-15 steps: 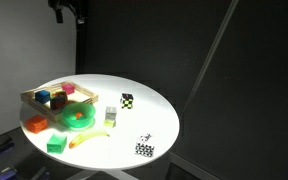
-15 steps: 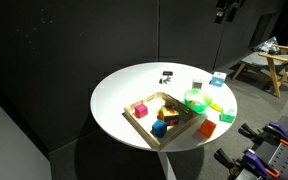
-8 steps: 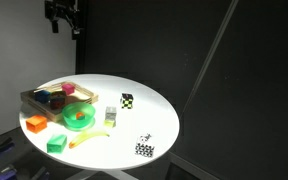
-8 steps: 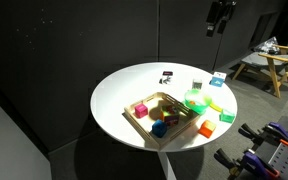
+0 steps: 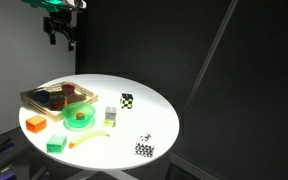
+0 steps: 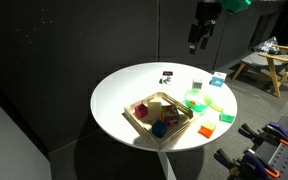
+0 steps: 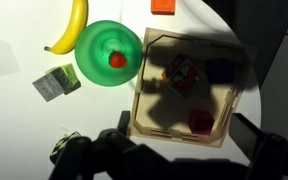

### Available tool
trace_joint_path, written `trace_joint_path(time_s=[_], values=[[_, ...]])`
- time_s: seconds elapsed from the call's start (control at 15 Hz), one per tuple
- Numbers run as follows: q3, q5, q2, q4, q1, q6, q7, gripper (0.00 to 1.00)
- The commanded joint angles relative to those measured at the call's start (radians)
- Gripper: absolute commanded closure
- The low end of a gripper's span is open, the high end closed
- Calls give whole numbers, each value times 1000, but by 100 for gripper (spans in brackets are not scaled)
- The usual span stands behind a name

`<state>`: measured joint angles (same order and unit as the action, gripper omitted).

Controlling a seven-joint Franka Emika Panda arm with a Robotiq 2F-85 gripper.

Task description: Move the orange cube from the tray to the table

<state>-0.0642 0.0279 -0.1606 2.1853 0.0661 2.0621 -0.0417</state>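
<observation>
Black curtains close off a dark room around the round white table (image 5: 156,118). The light wooden tray (image 7: 138,95) sits close to the tabletop's edge, with a green bowl (image 7: 109,55) just beside one of its long walls.

High above all this hangs the gripper (image 5: 62,38), its fingers spread wide with nothing between them. Over the last second it has come down a little and swung across from the middle of the table toward the tray's side. In the wrist view the tray now fills much of the picture's right half and the arm's shadow lies across it. Nothing on the tabletop has shifted. I take this as the approach only: the tool is lining up well above the tray, and the descent and the grasp are still to come.

The orange cube (image 7: 181,73) is in the tray, near the middle of one long wall, with a dark blue cube (image 7: 220,70) just beside it and a red one (image 7: 199,122) nearer a corner. As a cube it has no real long axis. It rests flat, and its edges look turned slightly off the tray's walls, though the shadow makes that hard to tell.
</observation>
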Motion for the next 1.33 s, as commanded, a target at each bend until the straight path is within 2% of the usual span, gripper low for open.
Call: trace_joint_path(time_s=[0.0, 0.6, 1.07, 1.27], values=[[-31, -12, 72, -29, 17, 41, 79, 0], [-80, -4, 190, -38, 72, 98, 164, 0], [-85, -2, 254, -32, 97, 142, 238, 0], [-77, 0, 289, -37, 96, 161, 320, 0]])
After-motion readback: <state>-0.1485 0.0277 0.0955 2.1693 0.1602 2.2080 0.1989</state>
